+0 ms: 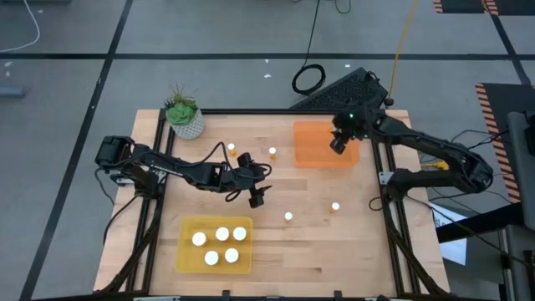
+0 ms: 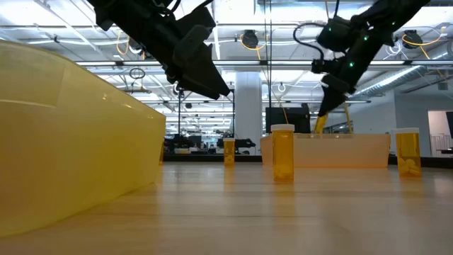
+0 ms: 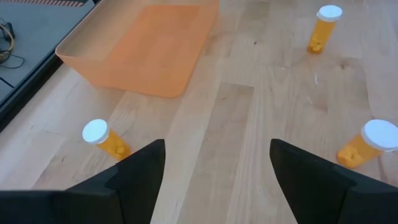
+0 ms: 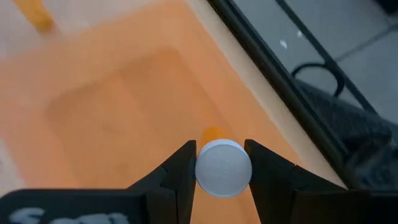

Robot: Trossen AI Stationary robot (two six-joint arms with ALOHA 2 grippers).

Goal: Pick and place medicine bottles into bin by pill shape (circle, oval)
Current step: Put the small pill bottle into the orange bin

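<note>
Right wrist view is showing the right gripper (image 4: 222, 163) clamping the white round cap of a small orange translucent pill bottle (image 4: 223, 167) over the flat orange translucent plastic tray (image 4: 118, 118). Lowering before releasing is looking wise. The left gripper (image 3: 217, 168) is hanging wide and empty mid-table.

Both arms are dark, nearly black, built of slim jointed segments with rounded housings at the joints. The left arm (image 1: 180, 170) carries thin black cables looping near its wrist. The right arm (image 1: 435, 150) shows a small green light near its wrist. Each gripper has two flat, dark, wedge-shaped fingers (image 3: 143, 168); white lettering marks the right one's body.
</note>
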